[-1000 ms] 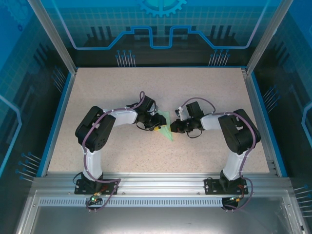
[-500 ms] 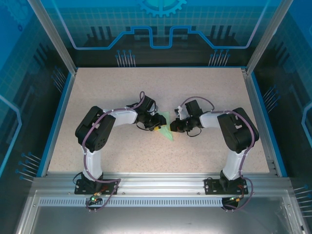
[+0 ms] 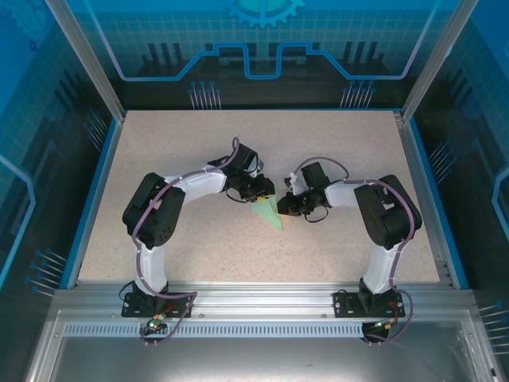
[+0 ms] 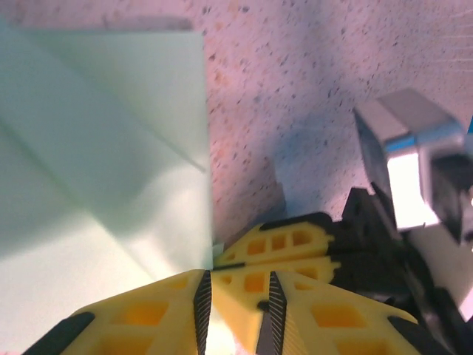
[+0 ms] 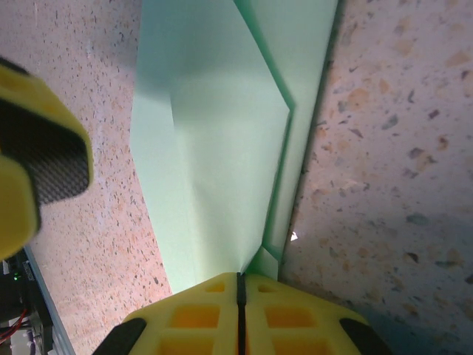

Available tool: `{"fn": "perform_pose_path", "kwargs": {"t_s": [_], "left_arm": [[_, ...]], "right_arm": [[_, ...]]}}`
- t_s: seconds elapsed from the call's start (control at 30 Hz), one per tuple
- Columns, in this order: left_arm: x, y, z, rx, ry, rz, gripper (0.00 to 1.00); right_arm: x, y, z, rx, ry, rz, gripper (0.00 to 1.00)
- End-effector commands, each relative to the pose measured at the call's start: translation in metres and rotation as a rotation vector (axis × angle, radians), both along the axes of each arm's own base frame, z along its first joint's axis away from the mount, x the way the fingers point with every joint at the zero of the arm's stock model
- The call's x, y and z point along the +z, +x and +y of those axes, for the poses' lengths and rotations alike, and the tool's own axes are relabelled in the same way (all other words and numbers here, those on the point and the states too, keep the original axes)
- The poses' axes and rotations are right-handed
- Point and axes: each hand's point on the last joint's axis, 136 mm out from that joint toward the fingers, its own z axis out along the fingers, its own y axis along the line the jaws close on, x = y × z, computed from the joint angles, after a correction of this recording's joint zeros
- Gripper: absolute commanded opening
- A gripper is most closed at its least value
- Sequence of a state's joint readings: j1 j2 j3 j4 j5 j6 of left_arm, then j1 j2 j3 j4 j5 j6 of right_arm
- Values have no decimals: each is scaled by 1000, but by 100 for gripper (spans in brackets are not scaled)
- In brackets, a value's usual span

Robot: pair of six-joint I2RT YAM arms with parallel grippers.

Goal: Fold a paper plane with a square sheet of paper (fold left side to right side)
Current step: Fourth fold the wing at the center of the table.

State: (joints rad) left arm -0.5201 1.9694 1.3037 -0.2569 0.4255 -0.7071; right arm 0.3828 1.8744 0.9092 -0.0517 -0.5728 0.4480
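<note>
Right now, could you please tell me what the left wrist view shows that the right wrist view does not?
Left wrist: diagonal creases across the paper, and the left pincer with its pads slightly apart. Right wrist: stacked folded layers along the paper's edge, and the right pincer shut on that paper. Both: the pale green paper on the speckled table.

1 paper plane [image 3: 269,213], 2 grippers [image 3: 262,191] [image 3: 283,208]

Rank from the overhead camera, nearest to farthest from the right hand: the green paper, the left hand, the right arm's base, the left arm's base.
1. green paper, pinched in the right hand.
2. left hand, beside the paper's far end.
3. right arm's base, near edge, right side.
4. left arm's base, near edge, left side.
</note>
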Motion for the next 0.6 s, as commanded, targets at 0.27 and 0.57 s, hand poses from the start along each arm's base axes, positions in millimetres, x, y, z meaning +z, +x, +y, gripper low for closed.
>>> {"fn": "perform_pose_path", "kwargs": {"t_s": [0.27, 0.57], "left_arm": [[-35, 5, -5, -41, 67, 73, 31], [-66, -3, 3, -35, 121, 128, 31]], "right_arm": [[-27, -10, -20, -30, -101, 73, 8], [-14, -8, -18, -29, -83, 44, 11]]}}
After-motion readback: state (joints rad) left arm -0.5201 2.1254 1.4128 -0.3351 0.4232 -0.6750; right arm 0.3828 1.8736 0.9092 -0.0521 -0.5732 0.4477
